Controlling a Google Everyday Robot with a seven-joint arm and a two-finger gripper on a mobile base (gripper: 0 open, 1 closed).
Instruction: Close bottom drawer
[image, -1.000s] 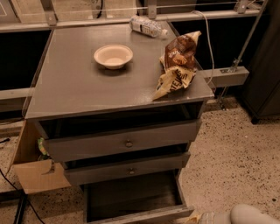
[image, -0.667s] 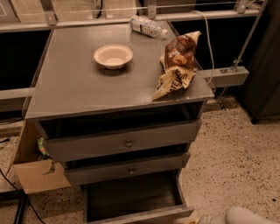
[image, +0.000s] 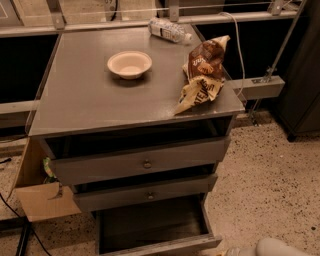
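Gripper (image: 272, 248) sits low, just right of the cabinet (image: 90, 100) base, shifted slightly left since 1.0 s ago; open or closed: cannot tell. The bottom drawer (image: 150, 225), lowest of 3 in the cabinet, remains pulled out. On the cabinet top: chip bag (image: 202, 75), bowl (image: 129, 64), bottle (image: 167, 30).

Dim warm light, soft shadows, claw (image: 234, 251) at bottom edge.
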